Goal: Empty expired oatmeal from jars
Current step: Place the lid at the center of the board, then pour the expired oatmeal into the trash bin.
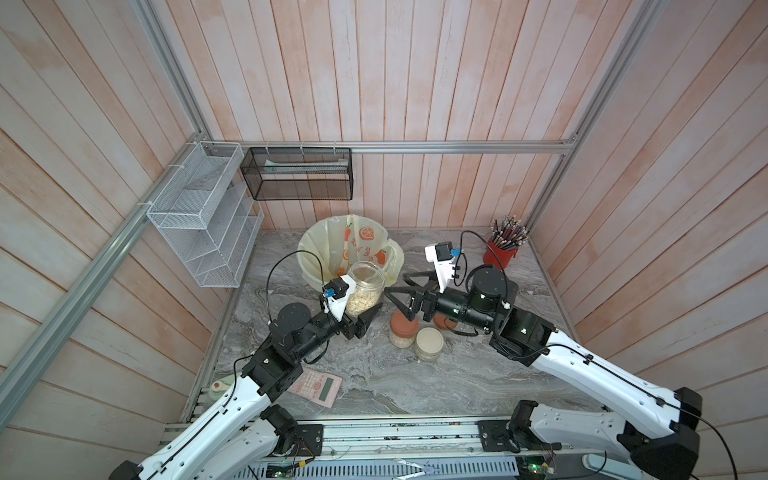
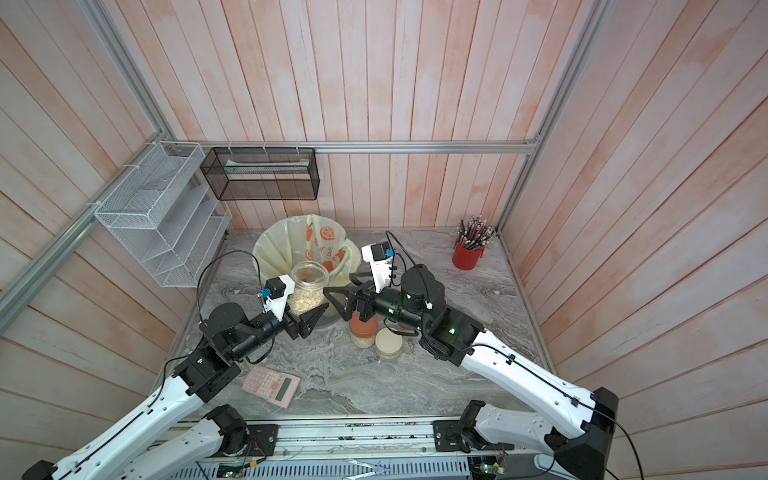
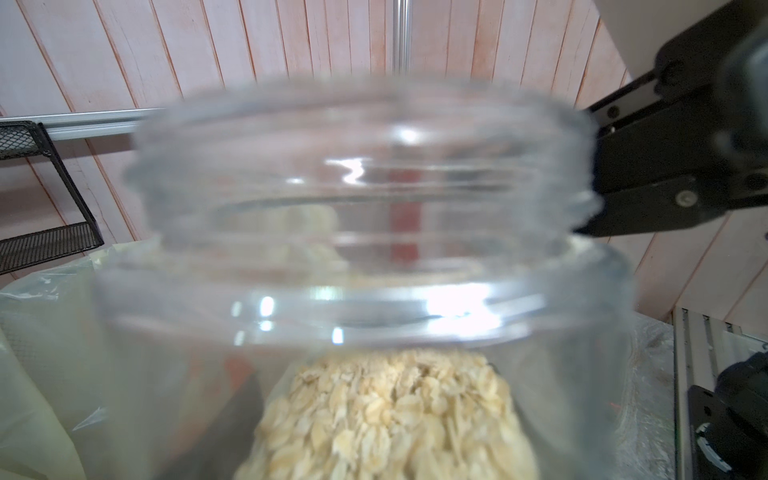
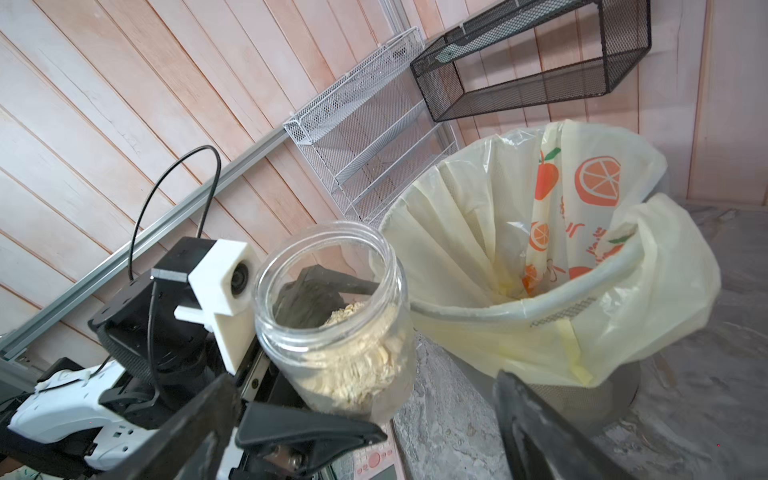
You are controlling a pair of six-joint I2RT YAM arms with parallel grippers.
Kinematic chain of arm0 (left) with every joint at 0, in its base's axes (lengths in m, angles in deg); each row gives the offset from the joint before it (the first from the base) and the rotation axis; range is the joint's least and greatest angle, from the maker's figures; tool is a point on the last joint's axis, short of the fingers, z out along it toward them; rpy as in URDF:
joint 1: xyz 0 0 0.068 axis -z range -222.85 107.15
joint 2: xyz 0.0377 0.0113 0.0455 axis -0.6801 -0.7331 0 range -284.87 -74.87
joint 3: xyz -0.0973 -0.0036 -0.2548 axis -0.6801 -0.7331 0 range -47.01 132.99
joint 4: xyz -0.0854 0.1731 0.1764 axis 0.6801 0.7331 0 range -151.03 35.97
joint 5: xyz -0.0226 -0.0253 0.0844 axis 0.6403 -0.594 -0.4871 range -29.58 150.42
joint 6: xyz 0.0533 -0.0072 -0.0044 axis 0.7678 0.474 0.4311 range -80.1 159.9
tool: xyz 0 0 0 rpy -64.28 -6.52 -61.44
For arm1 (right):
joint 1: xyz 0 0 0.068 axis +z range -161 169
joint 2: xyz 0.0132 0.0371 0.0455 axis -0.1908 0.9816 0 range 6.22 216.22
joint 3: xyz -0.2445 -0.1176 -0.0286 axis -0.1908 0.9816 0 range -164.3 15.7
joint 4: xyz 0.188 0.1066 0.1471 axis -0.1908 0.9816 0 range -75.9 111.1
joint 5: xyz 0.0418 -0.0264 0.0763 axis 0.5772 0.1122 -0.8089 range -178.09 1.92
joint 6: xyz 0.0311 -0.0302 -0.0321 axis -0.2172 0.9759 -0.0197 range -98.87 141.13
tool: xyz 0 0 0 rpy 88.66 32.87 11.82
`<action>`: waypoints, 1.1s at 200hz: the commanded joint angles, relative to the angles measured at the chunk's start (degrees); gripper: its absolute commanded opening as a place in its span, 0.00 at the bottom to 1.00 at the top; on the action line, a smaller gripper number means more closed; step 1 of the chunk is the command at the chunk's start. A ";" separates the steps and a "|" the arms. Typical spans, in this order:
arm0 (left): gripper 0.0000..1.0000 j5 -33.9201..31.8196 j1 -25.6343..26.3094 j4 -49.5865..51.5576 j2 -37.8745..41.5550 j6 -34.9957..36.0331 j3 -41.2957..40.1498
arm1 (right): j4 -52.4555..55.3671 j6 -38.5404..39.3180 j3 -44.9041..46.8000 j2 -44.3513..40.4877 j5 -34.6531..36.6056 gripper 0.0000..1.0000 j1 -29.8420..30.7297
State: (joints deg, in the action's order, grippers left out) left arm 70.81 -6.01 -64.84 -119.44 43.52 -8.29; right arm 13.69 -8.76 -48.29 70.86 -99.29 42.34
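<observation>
Left gripper clamped low on the open jar, lifted just beside the bin's front rim, toward the table's back edge. Right gripper spread, empty. Jar looks light and smooth-walled, so it may slip when tipped — grip the body below the shoulder. Oatmeal is loose and should pour freely.

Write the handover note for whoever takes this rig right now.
Left tool: shut on the open jar, held up beside the lined bin; oatmeal inside, not yet poured.
Right tool: open, holds nothing, next to the held jar.
Done: this jar's lid is off.
Left: tip it into the bin, then open and empty the terracotta-lidded jar and the cream-lidded jar, both closed on the table.
</observation>
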 commanded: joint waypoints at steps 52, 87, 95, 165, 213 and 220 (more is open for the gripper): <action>0.03 0.25 -0.51 -6.11 -1.50 1.32 3.88 | -4.01 2.54 -3.99 6.66 -3.48 0.98 0.60; 0.03 1.29 -0.62 -6.91 -2.36 1.11 4.00 | -4.23 3.72 -6.23 9.80 -3.30 0.98 1.40; 0.03 1.51 -0.65 -7.08 -2.60 0.99 4.04 | -4.91 3.71 -6.59 10.61 -3.37 0.98 1.62; 0.03 2.81 -2.80 -7.62 -2.12 1.14 4.25 | -6.76 3.61 -10.35 16.42 -5.42 0.97 1.64; 0.03 4.68 -3.44 -8.49 -2.68 0.87 4.22 | -8.25 3.18 -11.35 18.26 -5.93 0.96 1.62; 0.03 4.81 -3.44 -8.50 -2.81 0.84 4.19 | -8.56 3.08 -11.40 18.46 -6.18 0.96 1.59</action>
State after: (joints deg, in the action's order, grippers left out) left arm 73.50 -9.23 -66.79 -122.85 43.98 -7.16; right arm 7.94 -5.81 -57.67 88.20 -104.38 43.72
